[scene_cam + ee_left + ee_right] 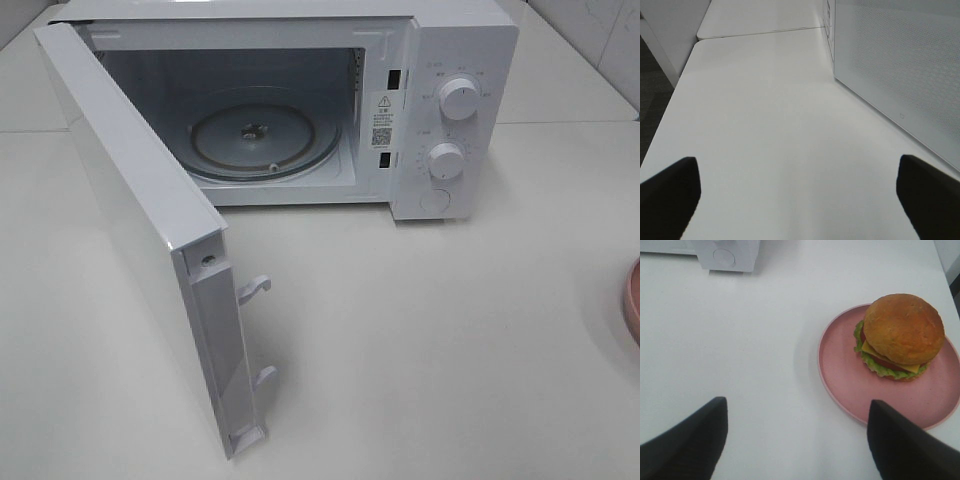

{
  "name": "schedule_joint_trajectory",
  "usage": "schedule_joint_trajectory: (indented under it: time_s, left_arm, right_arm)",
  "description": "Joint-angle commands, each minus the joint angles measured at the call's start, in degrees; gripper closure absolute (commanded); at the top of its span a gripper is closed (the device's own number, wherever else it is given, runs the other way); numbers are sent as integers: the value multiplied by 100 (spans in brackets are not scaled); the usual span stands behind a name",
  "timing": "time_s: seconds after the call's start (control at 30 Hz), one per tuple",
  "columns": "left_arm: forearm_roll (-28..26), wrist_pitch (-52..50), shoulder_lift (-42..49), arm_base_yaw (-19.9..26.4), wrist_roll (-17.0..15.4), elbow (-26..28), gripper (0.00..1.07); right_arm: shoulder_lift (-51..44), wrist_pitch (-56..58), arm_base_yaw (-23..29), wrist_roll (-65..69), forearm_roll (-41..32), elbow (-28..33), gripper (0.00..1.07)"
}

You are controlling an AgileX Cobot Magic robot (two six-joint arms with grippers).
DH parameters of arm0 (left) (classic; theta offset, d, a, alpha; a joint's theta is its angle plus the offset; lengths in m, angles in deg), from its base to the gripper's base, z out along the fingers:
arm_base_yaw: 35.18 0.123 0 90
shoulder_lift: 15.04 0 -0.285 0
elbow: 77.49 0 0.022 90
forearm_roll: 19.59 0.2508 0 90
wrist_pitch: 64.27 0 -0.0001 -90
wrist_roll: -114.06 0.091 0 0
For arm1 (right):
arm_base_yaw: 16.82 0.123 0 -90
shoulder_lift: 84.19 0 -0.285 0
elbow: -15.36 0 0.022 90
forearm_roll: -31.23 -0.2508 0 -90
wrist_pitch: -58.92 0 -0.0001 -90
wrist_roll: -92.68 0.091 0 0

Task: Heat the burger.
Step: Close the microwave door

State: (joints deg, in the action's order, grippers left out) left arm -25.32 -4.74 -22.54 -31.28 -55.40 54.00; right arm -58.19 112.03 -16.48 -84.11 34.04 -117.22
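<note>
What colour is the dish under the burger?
Salmon pink dish beneath the burger, clearest in the right wrist view.

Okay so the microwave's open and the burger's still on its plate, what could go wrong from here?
1. The burger sits loose and off-centre on the pink dish; a tilted lift may slide it off.
2. The dish lies at the table's right edge, so a nudge from the open right gripper might push it over.
3. The microwave door swings far out on the left, and its latch hooks might snag the left gripper.

Glossy white microwave [300, 100], glass turntable [265, 140], matt pink dish [850, 375], smooth table [450, 350].
</note>
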Motion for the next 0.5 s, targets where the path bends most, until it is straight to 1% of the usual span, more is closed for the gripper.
schedule_joint_trajectory:
  time_s: [0.03,0.07,0.17,0.33,0.37,0.4,0.47,0.5]
  left_arm:
    - [-34,-17,120,0,-17,-17,6]
    - [-34,-17,120,0,-17,-17,6]
    - [-34,-17,120,0,-17,-17,6]
    - [-34,-17,120,0,-17,-17,6]
    - [-34,-17,120,0,-17,-17,6]
    - [-34,-17,120,0,-17,-17,6]
    - [-34,-17,120,0,-17,-17,6]
    - [-34,-17,120,0,-17,-17,6]
  right_arm:
    - [-361,115,-29,-97,86,74,31]
    - [-590,132,-29,-120,149,103,31]
    - [-865,201,-11,-160,246,166,31]
    - [-1175,195,-11,-321,195,172,31]
    - [-1404,195,-11,-367,195,172,31]
    - [-1404,195,-11,-367,195,172,31]
    - [-1868,195,-11,-378,195,172,31]
    - [-1868,195,-11,-378,195,172,31]
